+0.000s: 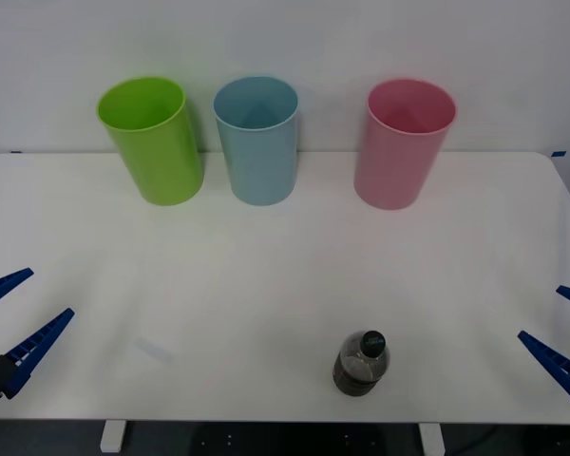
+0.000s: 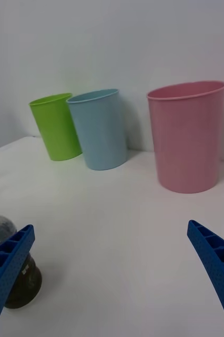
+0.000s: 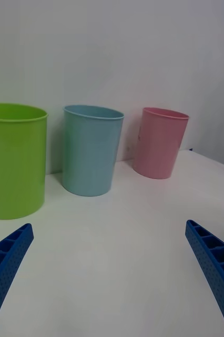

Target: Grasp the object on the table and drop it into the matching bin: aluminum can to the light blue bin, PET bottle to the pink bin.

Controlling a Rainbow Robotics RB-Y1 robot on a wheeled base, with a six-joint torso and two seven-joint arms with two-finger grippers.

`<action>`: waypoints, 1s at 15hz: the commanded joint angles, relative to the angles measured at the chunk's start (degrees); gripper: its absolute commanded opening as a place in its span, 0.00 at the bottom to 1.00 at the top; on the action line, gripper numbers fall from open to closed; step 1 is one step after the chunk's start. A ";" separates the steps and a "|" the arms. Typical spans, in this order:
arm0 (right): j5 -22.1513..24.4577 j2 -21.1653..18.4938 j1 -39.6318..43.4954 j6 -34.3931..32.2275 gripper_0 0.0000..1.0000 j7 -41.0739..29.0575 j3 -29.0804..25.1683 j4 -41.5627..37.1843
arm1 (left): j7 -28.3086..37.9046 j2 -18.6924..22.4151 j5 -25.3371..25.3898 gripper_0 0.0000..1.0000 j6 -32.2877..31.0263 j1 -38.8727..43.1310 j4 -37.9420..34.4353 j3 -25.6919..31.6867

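sitting w/ both jaws wide apart & empty: left gripper (image 1: 17,313) and right gripper (image 1: 562,328) flank the table (image 1: 266,285) edges. pet bottle (image 1: 361,362) stands near our front edge, closer to right, so prob right arm grabs it for the pink bin (image 1: 404,142).

Right pincer (image 2: 112,274) spread wide, PET bottle (image 2: 12,274) beside one finger, pink bin (image 2: 188,137) ahead.

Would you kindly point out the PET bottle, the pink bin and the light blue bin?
PET bottle (image 1: 361,366): front view, on its dark lower body.
pink bin (image 1: 391,171): front view, on its outer wall.
light blue bin (image 1: 261,161): front view, on its outer wall.
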 commanded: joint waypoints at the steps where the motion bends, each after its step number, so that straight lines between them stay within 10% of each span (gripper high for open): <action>1: -0.01 -1.66 1.12 -1.71 1.00 1.48 2.01 -0.01 | 0.00 0.00 0.00 1.00 0.00 0.01 0.00 0.00; 15: 4.56 -5.09 -4.42 -10.94 1.00 11.68 11.94 9.57 | 0.00 0.00 0.00 1.00 0.00 0.01 0.00 0.00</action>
